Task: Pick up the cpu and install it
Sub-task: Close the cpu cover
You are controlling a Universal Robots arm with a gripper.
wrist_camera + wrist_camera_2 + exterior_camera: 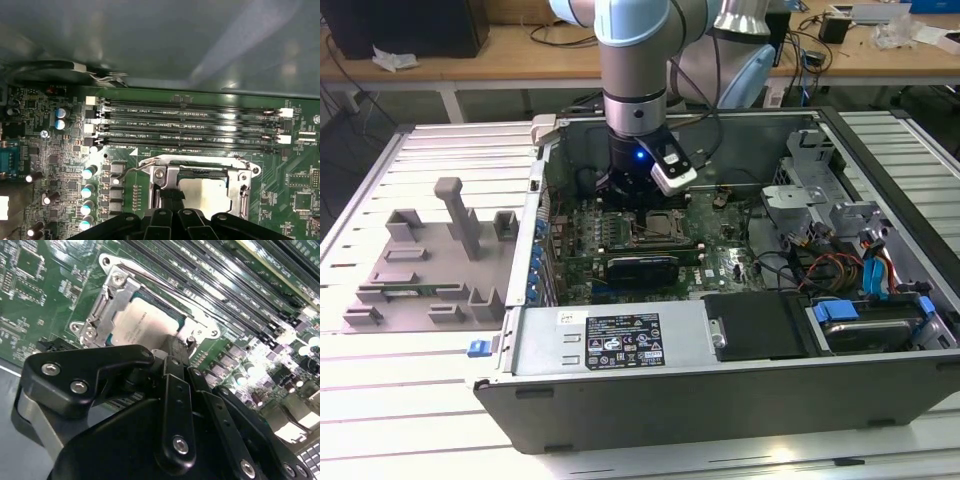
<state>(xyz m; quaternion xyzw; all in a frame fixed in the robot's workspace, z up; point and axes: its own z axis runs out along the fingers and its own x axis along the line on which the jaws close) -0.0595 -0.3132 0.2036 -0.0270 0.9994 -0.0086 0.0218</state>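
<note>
On the surface (pixel 420 420), inside the open case (pixel 720 400), my hand (pixel 170 200) hung over the socketed cpu (pixel 145 322); its grip was closed and empty.

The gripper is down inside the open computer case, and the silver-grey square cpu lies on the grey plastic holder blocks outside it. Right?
Not quite. The gripper is inside the open computer case, but the silver-grey square cpu sits within the metal socket frame on the green motherboard, as the second wrist view shows.
</note>
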